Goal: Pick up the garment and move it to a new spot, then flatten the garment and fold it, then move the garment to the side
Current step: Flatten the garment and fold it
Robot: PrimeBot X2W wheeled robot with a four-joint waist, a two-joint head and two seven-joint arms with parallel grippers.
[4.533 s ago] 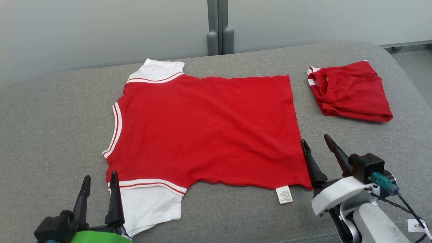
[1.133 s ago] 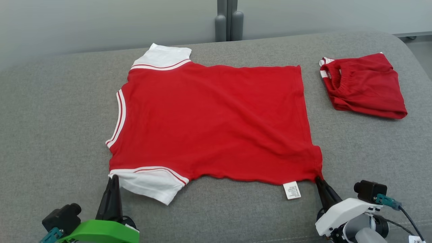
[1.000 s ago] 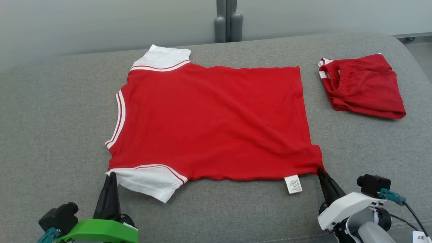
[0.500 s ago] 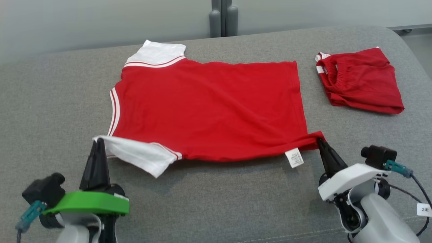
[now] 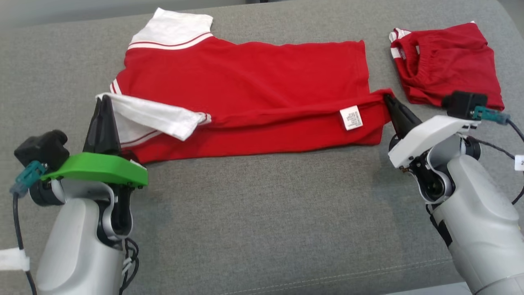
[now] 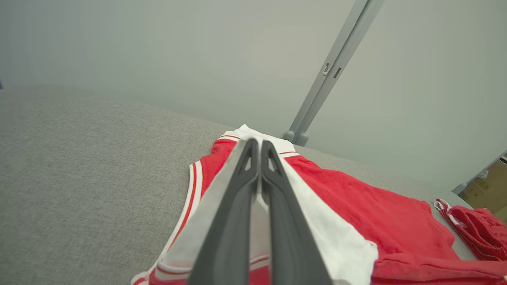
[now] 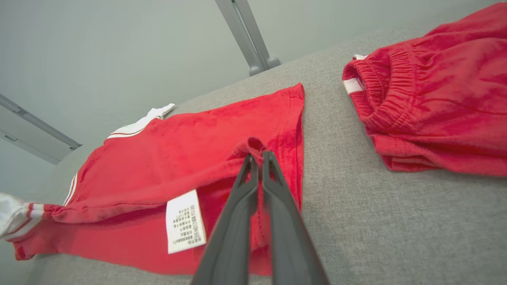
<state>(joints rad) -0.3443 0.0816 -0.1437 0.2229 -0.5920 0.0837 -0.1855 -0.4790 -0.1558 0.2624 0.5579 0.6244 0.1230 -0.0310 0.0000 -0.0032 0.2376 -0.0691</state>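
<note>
The garment (image 5: 254, 69) is a red T-shirt with white sleeves, lying sideways on the grey cushioned surface (image 5: 262, 213). Its near edge is lifted and doubled over the rest. My left gripper (image 5: 105, 100) is shut on the near white sleeve (image 5: 155, 116); in the left wrist view the closed fingers (image 6: 257, 143) pinch that sleeve (image 6: 336, 245). My right gripper (image 5: 388, 99) is shut on the near hem corner, beside the white label (image 5: 351, 117). In the right wrist view its tips (image 7: 256, 155) bite a bunched red corner of the garment (image 7: 178, 150).
A second red garment, folded shorts (image 5: 446, 73), lies at the far right, close to my right gripper, and also shows as the shorts (image 7: 435, 99). A grey post (image 7: 253, 43) stands behind the surface against a pale wall. Bare grey fabric stretches in front of both arms.
Both grippers, open several seconds ago, closed on the near sleeve and hem corner. They have since lifted that edge and carried it over the garment toward the far side. The head view has tilted down.
</note>
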